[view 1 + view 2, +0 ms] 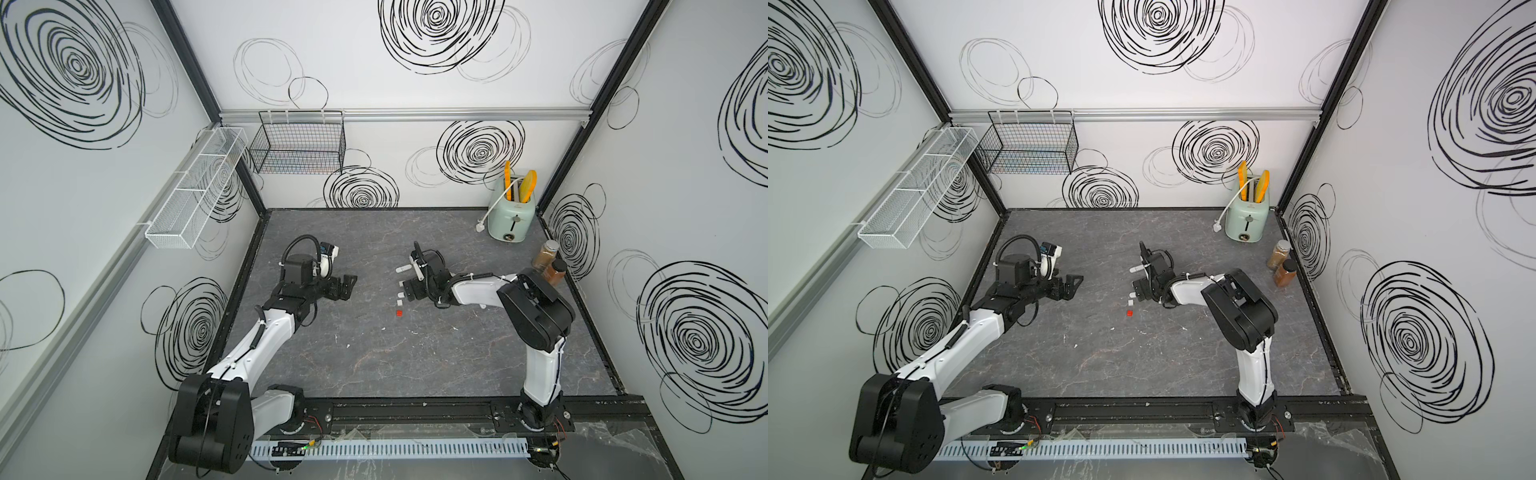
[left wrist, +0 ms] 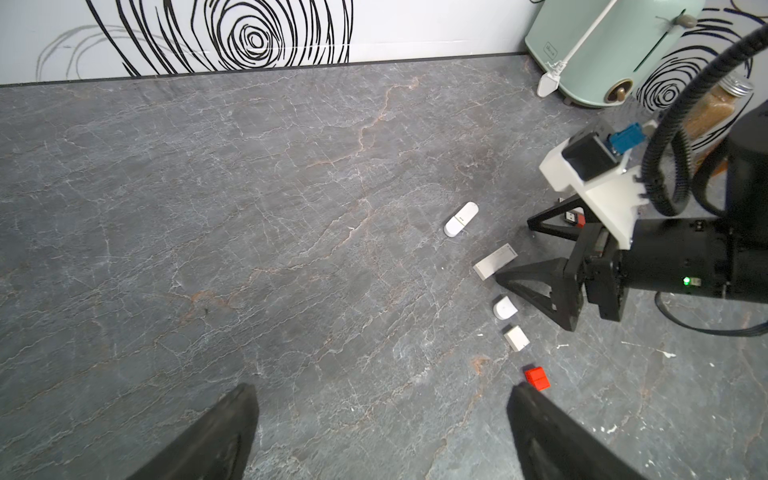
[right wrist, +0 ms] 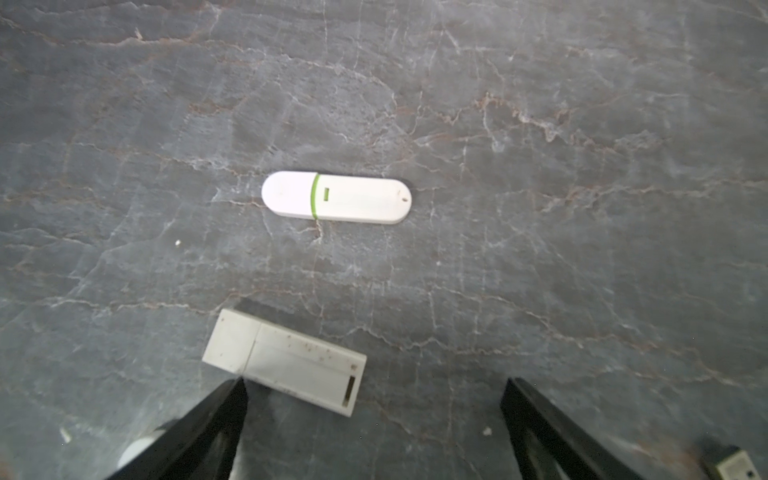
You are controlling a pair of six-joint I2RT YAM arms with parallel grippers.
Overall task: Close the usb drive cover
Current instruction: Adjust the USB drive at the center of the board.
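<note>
A rounded white usb drive (image 3: 336, 197) with a green ring lies capped on the grey table, also visible in a top view (image 1: 402, 269). A rectangular white drive (image 3: 286, 361) lies close to one fingertip (image 3: 237, 390) of my right gripper (image 3: 374, 380), which hangs open and empty above it. Loose covers lie in a row: a rounded white one (image 2: 505, 308), a square white one (image 2: 516, 337) and a red one (image 2: 537, 377). A red-and-black drive (image 2: 575, 217) shows behind the right fingers. My left gripper (image 2: 382, 388) is open and empty, left of the row.
A mint toaster (image 1: 511, 216) with a white cord stands at the back right. Two spice jars (image 1: 546, 253) stand by the right wall. Wire baskets (image 1: 297, 145) hang on the back and left walls, above the table.
</note>
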